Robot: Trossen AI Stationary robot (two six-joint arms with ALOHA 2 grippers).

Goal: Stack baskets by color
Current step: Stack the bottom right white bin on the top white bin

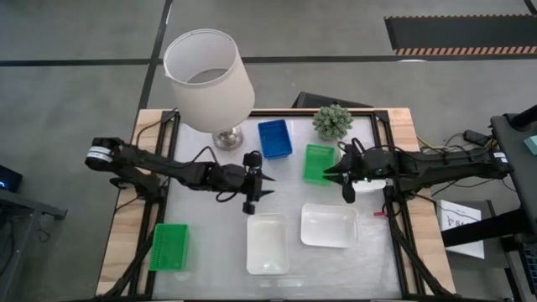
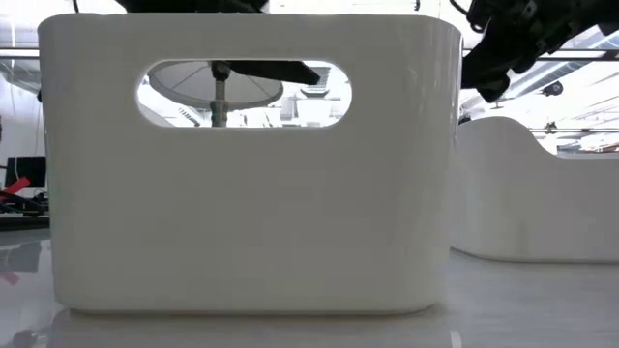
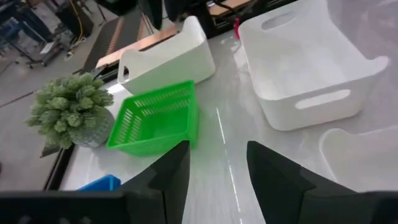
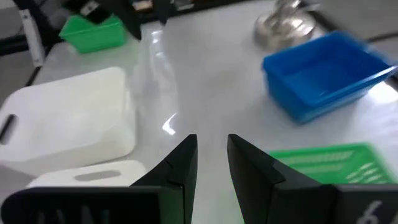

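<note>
I'm hanging over the middle of the table, left gripper (image 1: 251,181) released with nothing between its fingers, and in my left wrist view bare tabletop shows through the gap. My right gripper (image 1: 344,174) sits at about 3 o'clock from centre, fingers a narrow gap apart and holding nothing, right over the near edge of the green basket (image 1: 319,163).

Here's the spread: a blue basket (image 1: 275,138) at 12 o'clock by the lamp (image 1: 210,82), the green one just to its right below the potted plant (image 1: 332,121), a second green basket (image 1: 169,246) well apart at 8 o'clock, and two white baskets (image 1: 268,242) side by side at 6 o'clock, the right-hand one (image 1: 329,225) lying crosswise. A third white one (image 3: 166,57) peeks out under my right arm at the table's right edge. That's all I can count from here.

My read: the greens need joining. The right gripper is best placed, so I'd pinch the near wall of that green basket squarely at mid-length, lift it level so it doesn't swing, and carry it across to 8 o'clock. Line the long sides up before lowering, or it'll wedge crooked. My left arm should pull clear toward 9 o'clock first, so our paths don't cross
</note>
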